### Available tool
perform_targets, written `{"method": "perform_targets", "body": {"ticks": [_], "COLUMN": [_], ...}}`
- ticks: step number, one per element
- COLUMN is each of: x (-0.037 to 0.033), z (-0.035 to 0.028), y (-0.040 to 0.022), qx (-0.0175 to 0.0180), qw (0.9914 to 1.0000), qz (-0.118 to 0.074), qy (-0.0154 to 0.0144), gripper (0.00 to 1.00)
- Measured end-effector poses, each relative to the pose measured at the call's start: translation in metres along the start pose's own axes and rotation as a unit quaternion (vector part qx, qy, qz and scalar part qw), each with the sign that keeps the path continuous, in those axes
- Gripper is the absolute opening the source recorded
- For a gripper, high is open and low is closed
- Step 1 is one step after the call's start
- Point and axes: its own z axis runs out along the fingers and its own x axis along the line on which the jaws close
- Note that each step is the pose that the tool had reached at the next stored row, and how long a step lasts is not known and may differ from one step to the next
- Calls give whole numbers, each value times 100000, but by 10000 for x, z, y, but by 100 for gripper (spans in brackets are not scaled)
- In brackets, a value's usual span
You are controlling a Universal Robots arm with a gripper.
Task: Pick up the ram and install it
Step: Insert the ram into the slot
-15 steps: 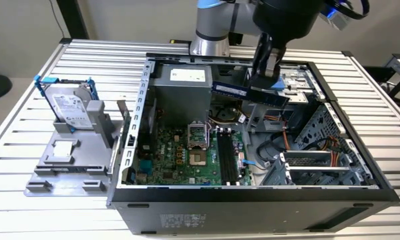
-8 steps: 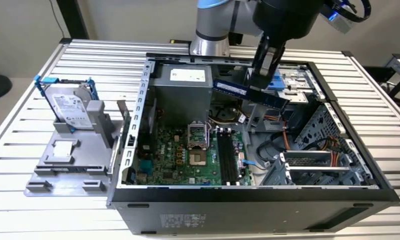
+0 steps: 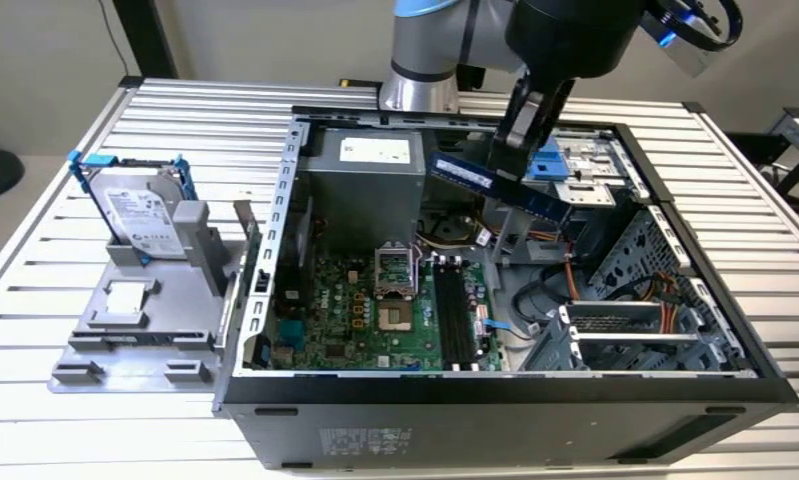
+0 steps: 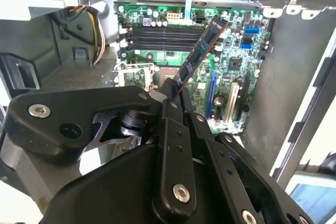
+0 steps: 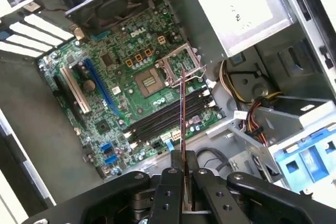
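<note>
The gripper (image 3: 509,158) is shut tight on the ram (image 3: 499,187), its 2 fingers pressing the flat faces so the board cannot twist and its contact edge is left free. The ram hangs tilted in the air above the memory slots (image 3: 455,315), well apart from them. In the first wrist view it shows edge-on as 1 thin line (image 5: 182,106) crossing the slots (image 5: 168,118) at an angle, so it looks not yet lined up. The case (image 3: 290,200) lies open-side up, which turns the slots toward the arm.
</note>
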Motion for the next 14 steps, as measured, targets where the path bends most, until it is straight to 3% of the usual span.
{"method": "perform_targets", "body": {"ticks": [4,8,11,14], "x": [0,0,0,0], "z": [0,0,0,0], "y": [0,0,0,0], "qx": [5,8,13,17], "qw": [99936,99751,99525,99223], "qz": [3576,7046,9725,12437], "qy": [-114,-225,-307,-394], "gripper": [0,0,0,0]}}
